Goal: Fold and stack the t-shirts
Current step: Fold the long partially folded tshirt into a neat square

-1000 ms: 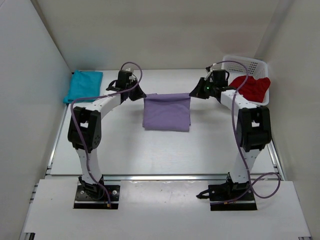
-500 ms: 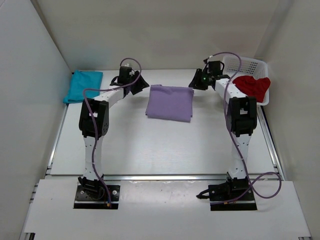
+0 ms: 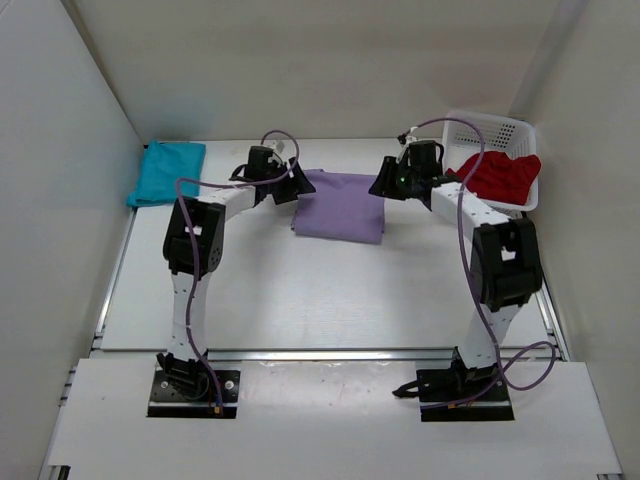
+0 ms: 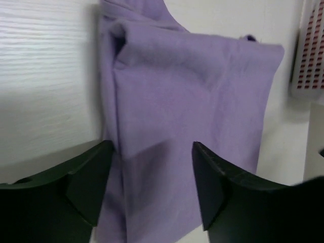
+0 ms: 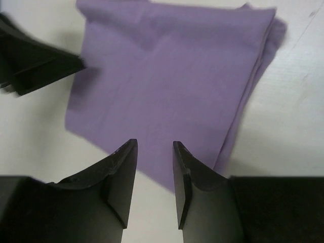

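Lavender t-shirt (image 3: 340, 207) is lying folded on the desk (image 3: 300, 290) just beneath the left claw (image 4: 150, 149) and right claw (image 5: 154, 147), no longer hanging stretched between them. The left is standing wide around the cloth's edge, the right only partly open just above the cloth; this fold is looking finished, stacking remaining.

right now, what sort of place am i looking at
Probably a robot lab test cell, not a home: white left arm and right arm bolted to a white table boxed in by plain panels, folded pale lavender cloth t-shirt, white plastic lattice basket.
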Robot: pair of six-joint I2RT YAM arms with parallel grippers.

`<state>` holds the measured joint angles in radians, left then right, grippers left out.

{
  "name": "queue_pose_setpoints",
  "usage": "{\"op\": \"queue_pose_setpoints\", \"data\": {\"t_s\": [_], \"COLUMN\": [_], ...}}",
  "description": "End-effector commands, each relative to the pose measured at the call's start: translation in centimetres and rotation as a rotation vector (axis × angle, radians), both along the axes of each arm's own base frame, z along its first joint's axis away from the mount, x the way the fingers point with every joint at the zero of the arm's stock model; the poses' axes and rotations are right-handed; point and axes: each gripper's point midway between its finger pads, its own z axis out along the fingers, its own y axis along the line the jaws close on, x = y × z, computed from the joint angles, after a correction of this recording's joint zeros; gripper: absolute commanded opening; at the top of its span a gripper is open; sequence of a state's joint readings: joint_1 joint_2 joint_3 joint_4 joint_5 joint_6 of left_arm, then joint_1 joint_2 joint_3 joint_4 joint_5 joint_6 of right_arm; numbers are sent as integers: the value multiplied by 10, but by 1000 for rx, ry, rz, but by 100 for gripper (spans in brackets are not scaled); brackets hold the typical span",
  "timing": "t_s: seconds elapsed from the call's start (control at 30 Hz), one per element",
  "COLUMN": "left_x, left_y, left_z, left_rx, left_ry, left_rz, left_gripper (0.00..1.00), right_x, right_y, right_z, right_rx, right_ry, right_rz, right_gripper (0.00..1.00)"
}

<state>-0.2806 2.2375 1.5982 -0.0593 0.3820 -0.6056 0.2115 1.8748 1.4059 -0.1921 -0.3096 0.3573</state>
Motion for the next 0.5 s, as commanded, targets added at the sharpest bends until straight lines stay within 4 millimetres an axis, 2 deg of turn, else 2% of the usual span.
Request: {"op": "queue_pose_setpoints", "data": {"t_s": [0.0, 0.03, 0.1, 0.17, 0.23, 0.27, 0.33, 0.37, 0.4, 0.47], "left_x": [-8, -8, -10, -13, -17, -20, -20, -16, -13, -15], "left_y": [-23, -25, -33, -38, -44, -48, -45, -43, -32, -17], "left_z": [-10, -16, -25, -35, -35, -38, -31, -24, -11, 10], "left_rx": [0, 3, 0, -7, -11, -6, 3, -9, -22, -65], "left_ry": [26, 45, 65, 86, 83, 88, 66, 44, 15, -21], "left_rz": [-121, -126, -146, -149, -159, -160, -149, -130, -98, -53], "left_gripper": [72, 68, 54, 54, 53, 52, 51, 54, 61, 68], "right_x": [-12, -18, -32, -41, -57, -63, -78, -86, -92, -99], "right_y": [10, 12, 16, 16, 15, 21, 16, 14, 14, 11], "right_z": [35, 45, 44, 52, 47, 54, 44, 42, 40, 37], "right_rx": [104, 116, 127, 140, 140, 145, 129, 131, 133, 136], "right_ry": [-121, -137, -146, -169, -162, -182, -174, -171, -169, -161], "right_rz": [5, 12, 23, 27, 32, 57, 57, 61, 74, 77], "right_gripper": [33, 33, 33, 33, 33, 33, 33, 33, 33, 34]}}
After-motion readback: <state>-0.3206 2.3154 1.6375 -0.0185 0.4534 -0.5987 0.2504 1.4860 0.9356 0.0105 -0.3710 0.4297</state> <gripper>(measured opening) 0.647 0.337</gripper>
